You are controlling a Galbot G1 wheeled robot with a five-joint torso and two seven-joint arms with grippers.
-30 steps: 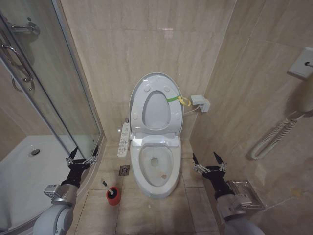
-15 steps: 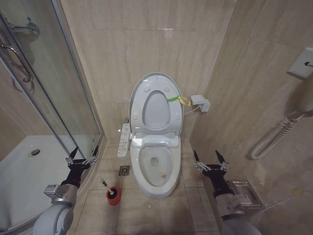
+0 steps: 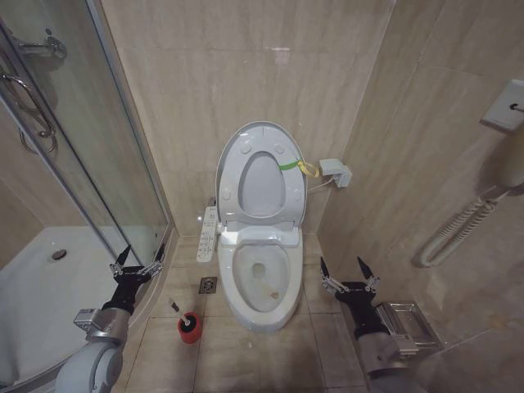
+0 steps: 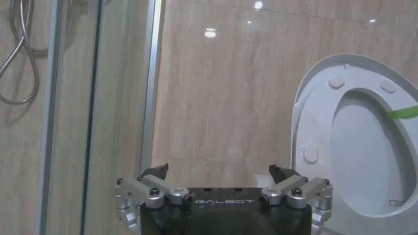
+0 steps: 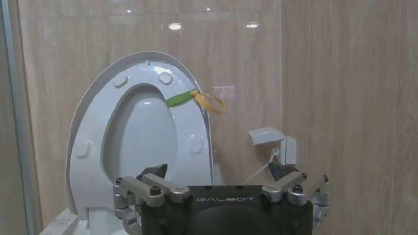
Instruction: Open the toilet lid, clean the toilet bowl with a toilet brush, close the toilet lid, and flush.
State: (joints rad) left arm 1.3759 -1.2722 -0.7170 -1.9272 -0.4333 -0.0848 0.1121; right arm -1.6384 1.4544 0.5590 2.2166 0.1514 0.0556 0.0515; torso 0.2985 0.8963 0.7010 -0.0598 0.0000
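Red cup (image 3: 190,327): one, on the floor tiles left of the bowl, my one toilet brush (image 3: 175,308) standing in it.
Right gripper (image 3: 348,277): fingers wide, empty; I see it has drifted slightly left since before.
Left gripper (image 3: 137,263): unchanged, fingers wide, empty, by the shower door.
Toilet bowl (image 3: 259,304): one, between both grippers.
Toilet lid (image 3: 260,172): one, upright against the wall.

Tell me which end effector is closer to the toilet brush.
Left. The left end effector hovers open just above and to the robot's left of the toilet brush in its red cup. The right end effector, also open, is across the toilet bowl.
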